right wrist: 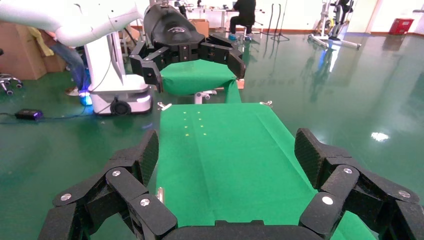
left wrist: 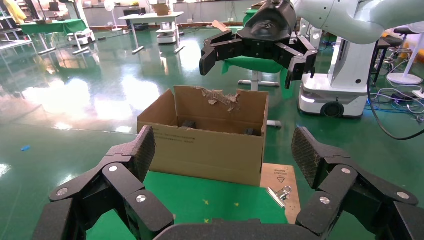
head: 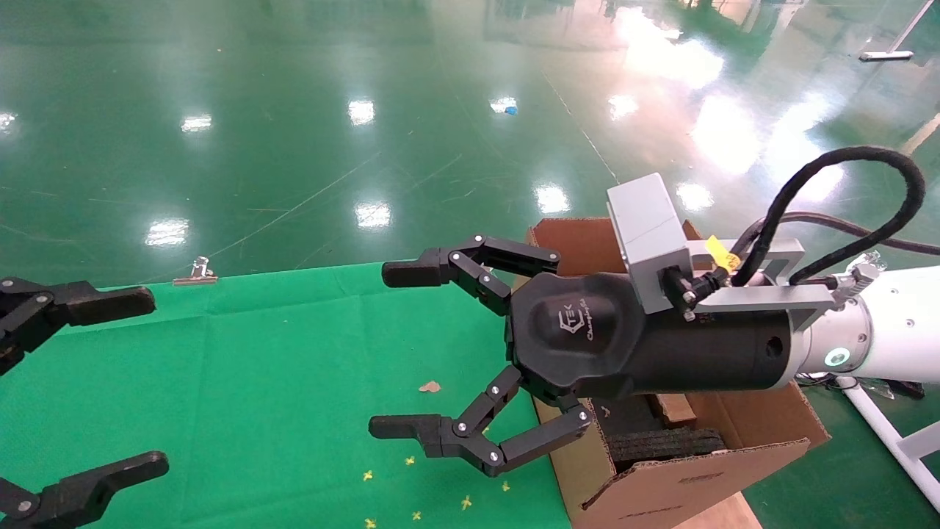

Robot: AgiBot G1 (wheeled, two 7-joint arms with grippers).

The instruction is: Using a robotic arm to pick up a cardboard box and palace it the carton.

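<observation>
Presently the right gripper [head: 385,351], a black multi-link two-finger unit on the white robotic arm [head: 885,334], hangs above the green cloth-covered table [head: 279,411], just beside the carton [head: 705,470]. Its jaws are spread wide and hold nothing. A grey rectangular camera block [head: 646,228] and a looped black cable [head: 844,198] sit on its wrist. The carton is brown corrugated board with upright flaps; its far flap is torn and ragged [left wrist: 220,97], and dark ribbed foam [head: 661,444] lies inside. The left gripper [head: 110,382] hovers at the table's left edge, fingers likewise parted and empty; its pads [left wrist: 145,147] are finely textured. A metal clip [head: 197,272] lies at the cloth's far edge. The slim cardboard box can be seen beside the carton.
</observation>
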